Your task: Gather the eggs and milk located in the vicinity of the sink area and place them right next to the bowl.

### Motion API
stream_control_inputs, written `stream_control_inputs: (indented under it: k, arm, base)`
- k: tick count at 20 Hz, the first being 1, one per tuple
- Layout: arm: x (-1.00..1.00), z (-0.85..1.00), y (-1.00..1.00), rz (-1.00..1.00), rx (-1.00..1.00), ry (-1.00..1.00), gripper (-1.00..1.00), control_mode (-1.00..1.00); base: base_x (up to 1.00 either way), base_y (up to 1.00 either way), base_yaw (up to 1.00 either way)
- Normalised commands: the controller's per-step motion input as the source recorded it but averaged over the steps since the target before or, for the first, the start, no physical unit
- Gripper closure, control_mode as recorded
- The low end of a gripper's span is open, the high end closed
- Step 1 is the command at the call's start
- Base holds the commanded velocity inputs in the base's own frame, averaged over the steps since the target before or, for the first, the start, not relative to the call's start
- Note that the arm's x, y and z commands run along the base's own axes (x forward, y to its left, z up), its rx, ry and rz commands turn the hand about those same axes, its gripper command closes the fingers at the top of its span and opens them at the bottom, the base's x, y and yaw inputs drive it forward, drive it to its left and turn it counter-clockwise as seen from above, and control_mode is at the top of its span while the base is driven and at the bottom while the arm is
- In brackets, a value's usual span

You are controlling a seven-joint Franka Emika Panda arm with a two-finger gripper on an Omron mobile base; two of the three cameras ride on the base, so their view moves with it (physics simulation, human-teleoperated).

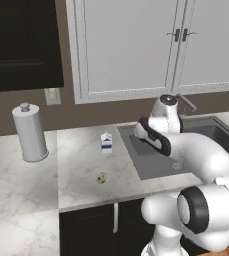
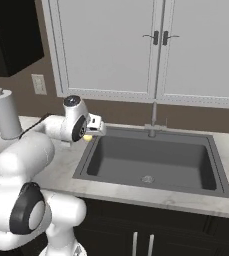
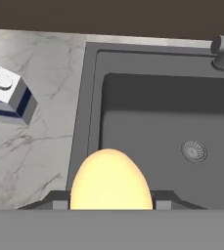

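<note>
On the marble tabletop [image 1: 81, 165], the pincer [image 3: 111, 205] grips the egg [image 3: 110, 180] at the hand view's bottom centre, above the sink [image 3: 147, 122] rim, so it should travel level and slowly, avoiding the milk [image 3: 8, 95] at the left.

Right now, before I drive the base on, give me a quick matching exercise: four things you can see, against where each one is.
Things:
1. egg
2. milk carton
3. paper towel roll
4. drain

Places:
A. on the sink floor
B. on the counter just left of the sink
C. between the fingers, above the sink's left edge
D. far left on the counter, by the wall

Pairs: 1-C, 2-B, 3-D, 4-A
</note>
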Motion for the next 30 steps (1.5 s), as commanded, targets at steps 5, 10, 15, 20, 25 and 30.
stream_control_inputs:
  k: [5, 10, 15, 20, 25, 30]
  arm:
    - [-0.43, 0.59, -0.04, -0.07, 0.00, 0.11, 1.00, -1.00]
    - [-0.20, 0.39, -0.08, -0.05, 0.00, 0.19, 1.00, -1.00]
    - [0.00, 0.00, 0.00, -0.01, 0.00, 0.04, 1.00, -1.00]
    - [0.00, 0.00, 0.00, 0.00, 0.00, 0.00, 1.00, -1.00]
    - [0.00, 0.00, -0.01, 0.00, 0.00, 0.00, 1.00, 1.00]
    - [0.00, 0.00, 0.00, 0.00, 0.00, 0.00, 1.00, 1.00]
  base:
    - [0.00, 0.00, 0.00]
    - [0.00, 0.00, 0.00]
    - [0.00, 0.00, 0.00]
    - [0.00, 0.00, 0.00]
    - [0.00, -0.25, 0.00]
    - [0.00, -0.74, 0.00]
